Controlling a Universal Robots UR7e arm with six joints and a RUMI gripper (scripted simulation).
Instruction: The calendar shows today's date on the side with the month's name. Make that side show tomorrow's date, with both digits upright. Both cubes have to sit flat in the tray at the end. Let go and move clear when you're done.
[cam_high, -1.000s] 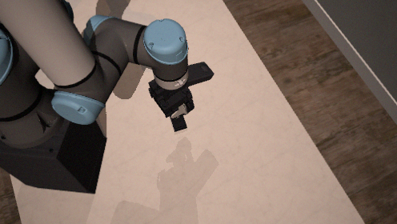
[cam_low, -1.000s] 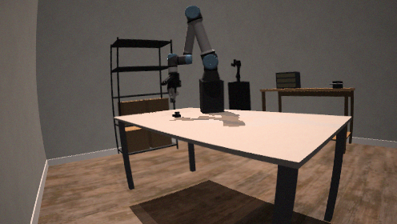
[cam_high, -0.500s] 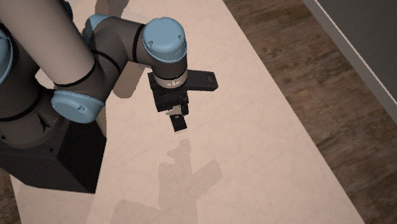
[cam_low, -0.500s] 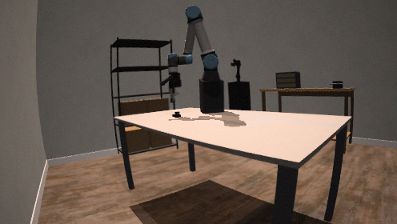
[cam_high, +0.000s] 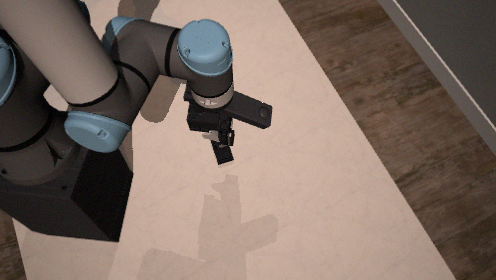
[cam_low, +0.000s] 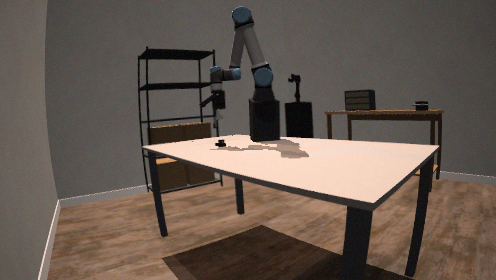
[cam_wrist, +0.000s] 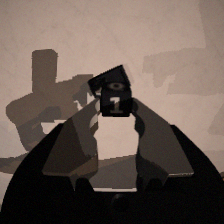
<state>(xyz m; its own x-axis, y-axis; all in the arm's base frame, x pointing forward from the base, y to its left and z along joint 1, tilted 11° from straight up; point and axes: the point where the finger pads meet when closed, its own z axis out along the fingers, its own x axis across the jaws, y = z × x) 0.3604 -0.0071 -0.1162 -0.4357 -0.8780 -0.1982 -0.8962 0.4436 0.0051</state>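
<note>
My gripper (cam_wrist: 115, 98) is shut on a black number cube (cam_wrist: 116, 101) whose near face shows a white 1. It holds the cube high above the table. In the wrist view a dark calendar tray (cam_wrist: 108, 79) lies on the table far below, partly hidden behind the held cube; I cannot tell its contents. In the top view the gripper (cam_high: 223, 146) hangs under the arm's wrist with the cube at the fingertips. In the exterior view the gripper (cam_low: 216, 118) is well above the small dark tray (cam_low: 220, 144) near the table's far left corner.
The robot's black base (cam_low: 264, 120) stands at the table's far edge. A black shelf rack (cam_low: 175, 115) with cardboard boxes stands behind the table on the left. A wooden side table (cam_low: 382, 120) is at the back right.
</note>
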